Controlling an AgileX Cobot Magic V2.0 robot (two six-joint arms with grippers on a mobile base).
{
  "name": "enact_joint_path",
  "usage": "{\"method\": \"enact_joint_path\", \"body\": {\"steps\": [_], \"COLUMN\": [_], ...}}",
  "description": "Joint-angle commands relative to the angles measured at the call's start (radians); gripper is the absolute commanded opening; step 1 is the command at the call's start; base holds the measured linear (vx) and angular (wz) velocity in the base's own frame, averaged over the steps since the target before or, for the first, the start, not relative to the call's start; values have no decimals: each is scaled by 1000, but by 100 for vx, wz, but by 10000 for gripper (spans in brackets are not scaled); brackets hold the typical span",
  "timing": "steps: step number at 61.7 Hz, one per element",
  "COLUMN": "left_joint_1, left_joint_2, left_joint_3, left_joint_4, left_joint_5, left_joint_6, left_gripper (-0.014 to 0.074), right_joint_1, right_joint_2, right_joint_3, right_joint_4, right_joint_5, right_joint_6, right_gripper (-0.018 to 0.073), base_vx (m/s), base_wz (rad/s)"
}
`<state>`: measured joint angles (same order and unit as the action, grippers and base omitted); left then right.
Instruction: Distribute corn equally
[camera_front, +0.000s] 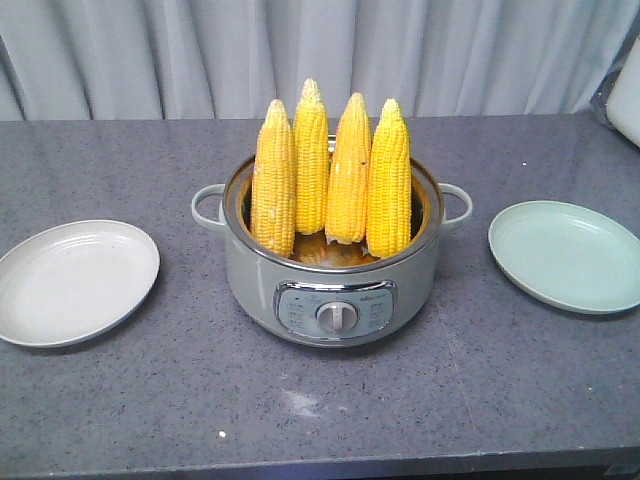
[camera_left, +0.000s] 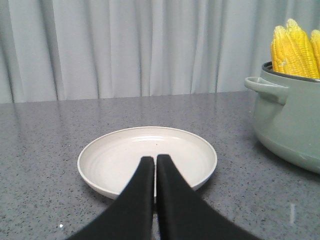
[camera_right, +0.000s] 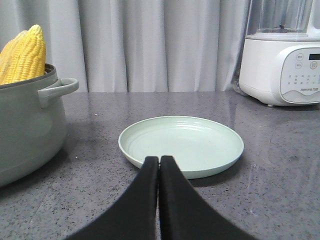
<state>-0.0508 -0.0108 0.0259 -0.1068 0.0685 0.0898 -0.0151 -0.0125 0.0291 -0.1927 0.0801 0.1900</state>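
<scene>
1. Corn (camera_front: 330, 180): four cobs, all standing upright, tips up, inside the electric cooking pot (camera_front: 250, 270) at the centre of the grey countertop (camera_front: 320, 410).
2. White plate (camera_front: 75, 283), on the pot's left: bare. Pale green plate (camera_front: 567, 255), on its right: bare. No cob has been delivered to either.
3. Left gripper (camera_left: 155, 161): jaws pressed together, holding nothing, low at the near rim of the white plate.
4. Right gripper (camera_right: 159, 160): jaws pressed together, holding nothing, low at the near rim of the green plate.
5. Judgement: the task is at its very start. An equal split would put two cobs on each plate, so all four transfers remain.
</scene>
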Motion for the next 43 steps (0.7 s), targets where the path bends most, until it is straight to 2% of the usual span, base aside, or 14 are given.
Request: {"method": "enact_joint_path", "body": {"steps": [1, 43], "left_joint_1": [-6, -6], "left_joint_2": [-16, -16], "left_joint_3": [15, 15], "left_joint_4": [-2, -2], "left_joint_5": [-68, -68], "left_joint_6": [-6, -6], "left_gripper": [-6, -6], "right_joint_1": [-4, -4], "right_joint_2": [2, 2], "right_joint_3": [7, 7], "right_joint_4": [-6, -6], "right_joint_5": [-80, -80], "right_joint_6": [-1, -1], "right_gripper": [-6, -6], "base_vx": [0, 0], "base_wz": [0, 0]}}
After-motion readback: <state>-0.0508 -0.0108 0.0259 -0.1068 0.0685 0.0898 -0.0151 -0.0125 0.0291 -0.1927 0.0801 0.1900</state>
